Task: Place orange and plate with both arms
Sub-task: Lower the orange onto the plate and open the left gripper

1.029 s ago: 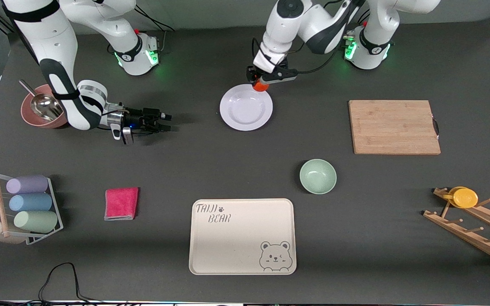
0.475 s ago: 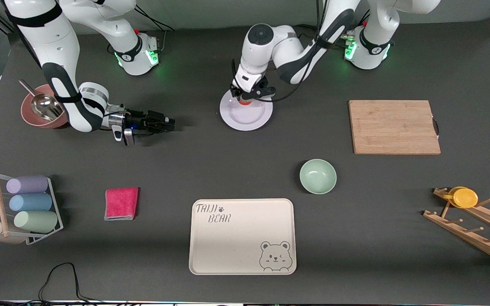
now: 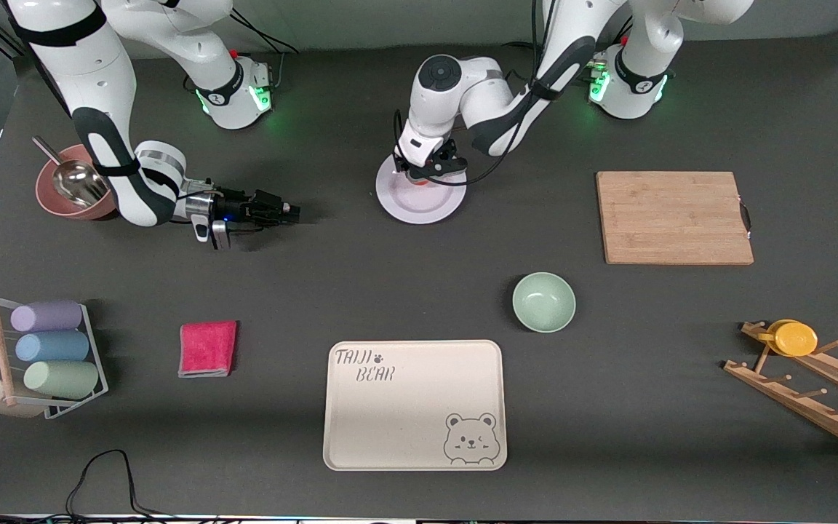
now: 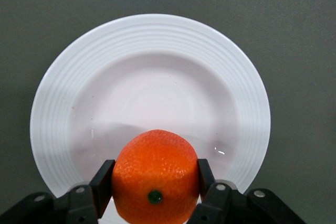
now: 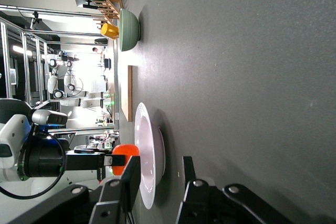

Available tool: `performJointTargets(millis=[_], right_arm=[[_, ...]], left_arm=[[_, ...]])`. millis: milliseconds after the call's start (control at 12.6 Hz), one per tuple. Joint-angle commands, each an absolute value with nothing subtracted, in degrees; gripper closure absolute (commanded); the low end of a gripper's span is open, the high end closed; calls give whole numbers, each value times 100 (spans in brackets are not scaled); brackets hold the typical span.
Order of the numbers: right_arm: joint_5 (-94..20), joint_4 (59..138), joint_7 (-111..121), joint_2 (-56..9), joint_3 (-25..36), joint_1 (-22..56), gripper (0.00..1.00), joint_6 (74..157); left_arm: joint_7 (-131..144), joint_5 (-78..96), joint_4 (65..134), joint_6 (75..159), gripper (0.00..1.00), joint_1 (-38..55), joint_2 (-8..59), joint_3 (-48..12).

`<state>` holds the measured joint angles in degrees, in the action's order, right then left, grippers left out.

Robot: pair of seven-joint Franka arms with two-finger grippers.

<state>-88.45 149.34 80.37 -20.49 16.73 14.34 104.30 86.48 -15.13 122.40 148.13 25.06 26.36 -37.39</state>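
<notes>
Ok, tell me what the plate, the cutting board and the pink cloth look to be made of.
Plate: pale, smooth and glossy with molded rings on its rim; plastic or glazed ceramic, can't tell which.
Cutting board: light wood, matte, with visible grain strips, possibly bamboo.
Pink cloth: soft, fuzzy folded fabric, probably microfiber.

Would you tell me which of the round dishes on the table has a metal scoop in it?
The reddish-brown bowl at the right arm's end holds the scoop; the plate and green bowl hold none.

Green bowl (image 3: 543,302), bear tray (image 3: 414,405), cutting board (image 3: 673,217), pink cloth (image 3: 207,348).
</notes>
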Motion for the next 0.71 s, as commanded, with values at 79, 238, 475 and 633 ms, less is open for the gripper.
performJointTargets(millis=[79,238,475,633], right_arm=[[-8974,14889,8612,-2346,1661,1380,60,10144],[-8974,14889,8753,-2469,1661,1354,60,10011],[-8974,14897,8806,-2531,1661,1345,60,9914],[-8974,14889,8842,-2566,1661,1345,60,9914]], left_arm=[[8833,-1819,11962,14520,15,2593,2918,-3709],[8824,-1854,11901,14458,0,2584,2909,-3709],[8816,-1863,11751,14099,0,2488,2761,-3648],[8667,-1820,11751,13547,0,2208,2192,-3682]])
